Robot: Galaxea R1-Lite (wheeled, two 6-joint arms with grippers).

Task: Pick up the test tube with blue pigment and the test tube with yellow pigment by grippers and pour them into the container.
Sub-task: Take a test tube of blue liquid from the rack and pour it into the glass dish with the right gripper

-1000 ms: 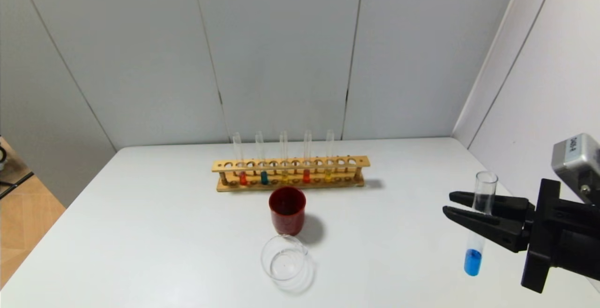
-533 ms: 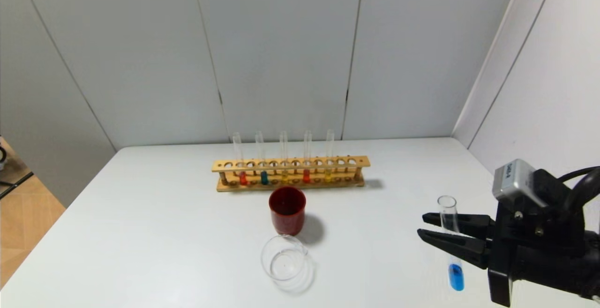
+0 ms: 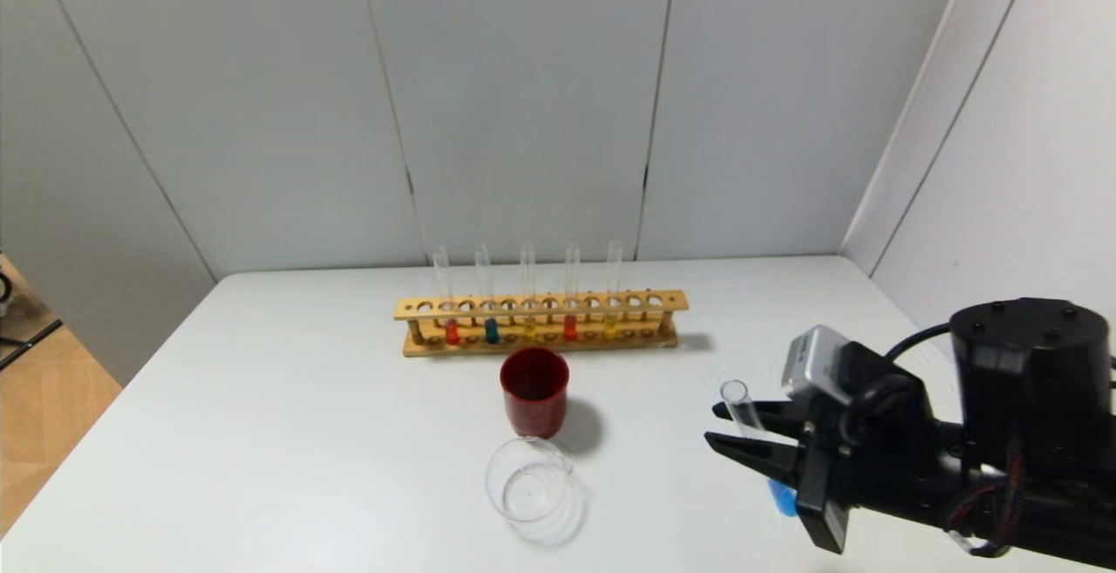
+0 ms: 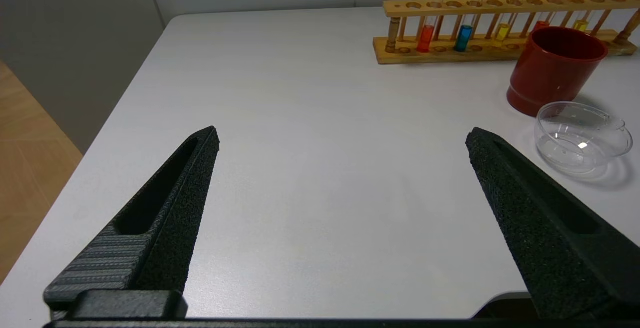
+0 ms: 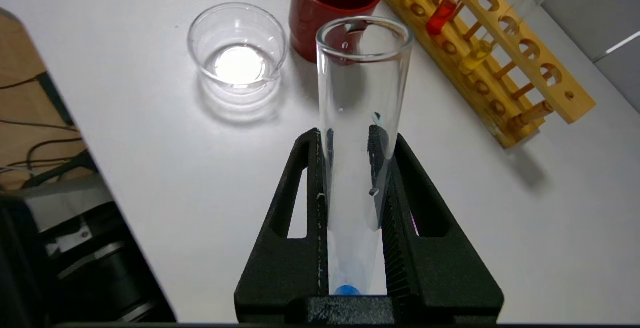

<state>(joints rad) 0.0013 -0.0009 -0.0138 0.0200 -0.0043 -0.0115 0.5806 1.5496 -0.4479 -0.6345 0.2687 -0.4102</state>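
Note:
My right gripper (image 3: 713, 426) (image 5: 356, 136) is shut on the test tube with blue pigment (image 3: 743, 416) (image 5: 362, 93), above the table's right side. The tube leans, its open mouth toward the container (image 3: 490, 479) (image 5: 197, 63), a clear low beaker standing apart to the left. A little blue liquid (image 3: 780, 496) sits at the tube's bottom. The test tube with yellow pigment (image 3: 529, 326) stands in the wooden rack (image 3: 540, 304), and a second yellow one (image 3: 610, 324) stands further right. My left gripper (image 4: 342, 136) is open and empty over the table's left front.
The rack at the back also holds a blue tube (image 3: 491, 329) and two red tubes (image 3: 452, 331) (image 3: 569, 327). A dark red cup (image 3: 534, 403) stands between the rack and the beaker. A wall runs close along the table's right edge.
My right gripper has carried the blue tube leftward and lower, toward the beaker. The tube has gone from nearly upright to leaning. Everything on the table has stayed put.

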